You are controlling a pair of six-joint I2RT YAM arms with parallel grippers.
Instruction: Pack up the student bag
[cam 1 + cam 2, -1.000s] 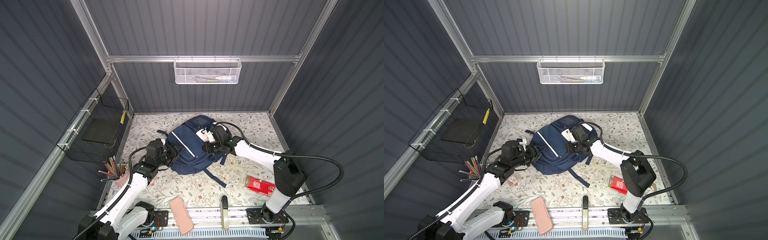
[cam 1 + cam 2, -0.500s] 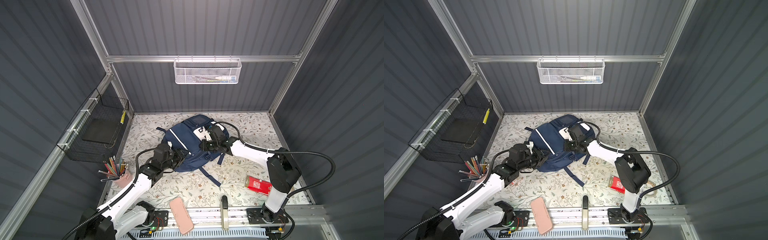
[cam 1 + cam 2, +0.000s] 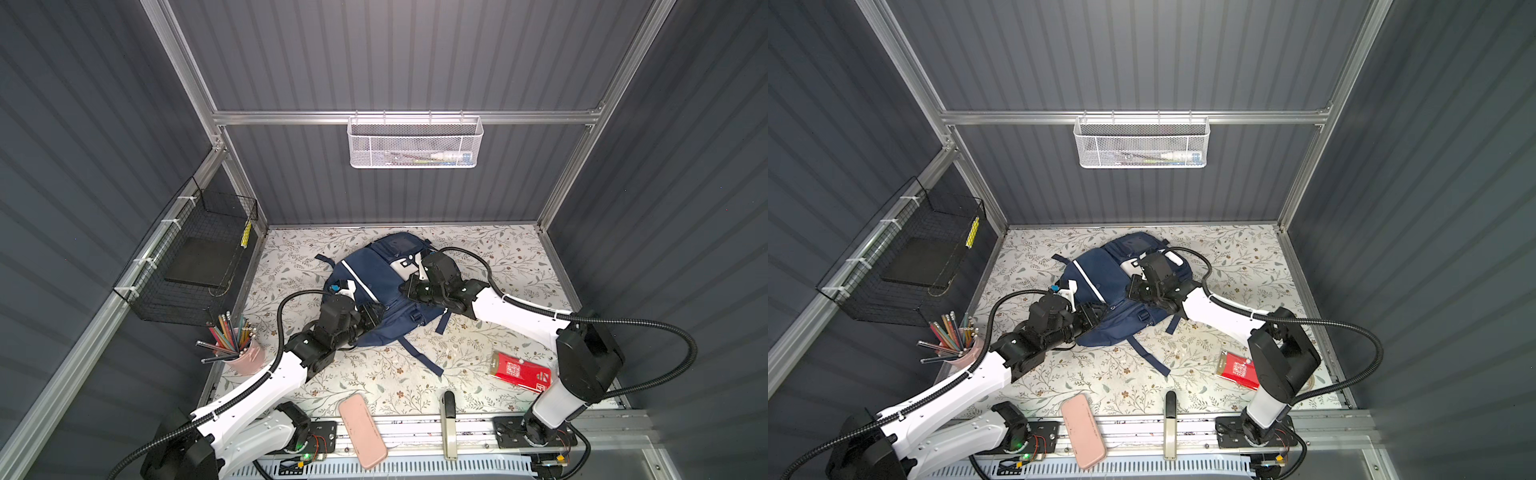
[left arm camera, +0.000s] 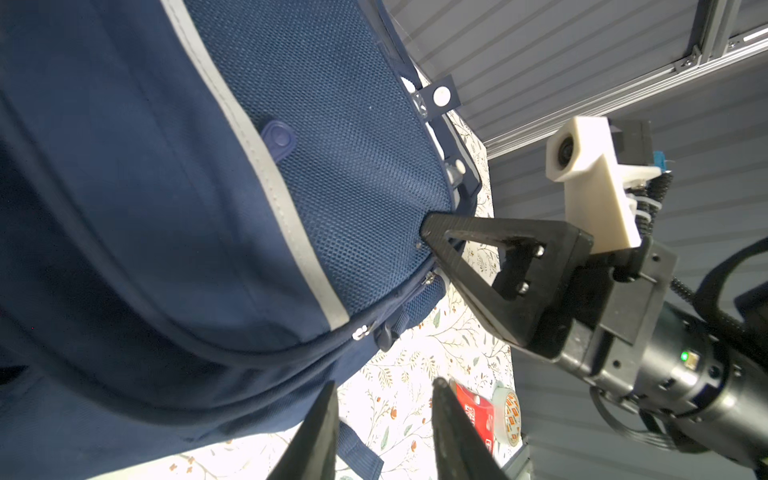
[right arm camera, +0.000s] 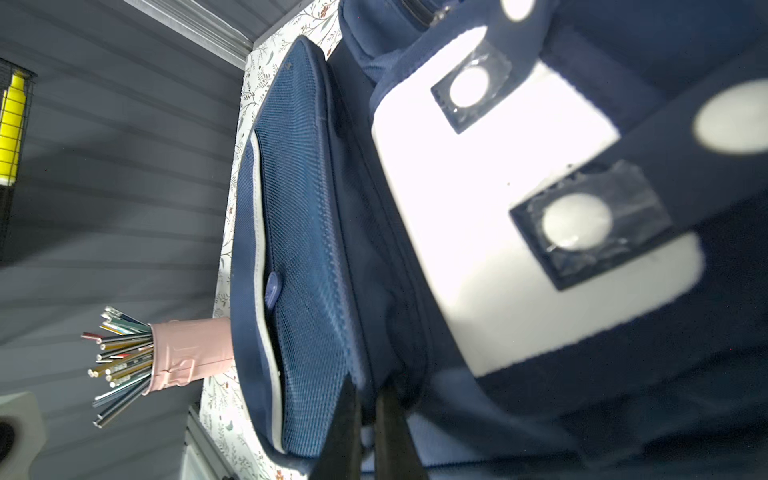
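Observation:
The student bag (image 3: 380,286) (image 3: 1113,282), a navy backpack with white stripes and patches, lies on the floral floor in both top views. My right gripper (image 3: 409,289) (image 5: 368,392) is shut on a fold of its fabric beside the mesh pocket. Its black finger (image 4: 440,232) shows pinching the bag's edge in the left wrist view. My left gripper (image 3: 374,313) (image 4: 384,386) is open at the bag's near-left edge. Only bare floor and a loose strap (image 4: 357,453) show between its fingers, and the bag (image 4: 187,208) bulges just beyond them.
A pink cup of pencils (image 3: 245,353) stands at the left edge. Along the front lie a pink case (image 3: 361,430) and a black-and-white tool (image 3: 448,419). A red packet (image 3: 519,372) lies by the right arm. A black wire basket (image 3: 195,266) and a white mesh basket (image 3: 415,143) hang on the walls.
My right gripper has shut on the bag's fabric. My left gripper moved right to the bag's near edge and its jaws narrowed. The bag shifted slightly left and turned.

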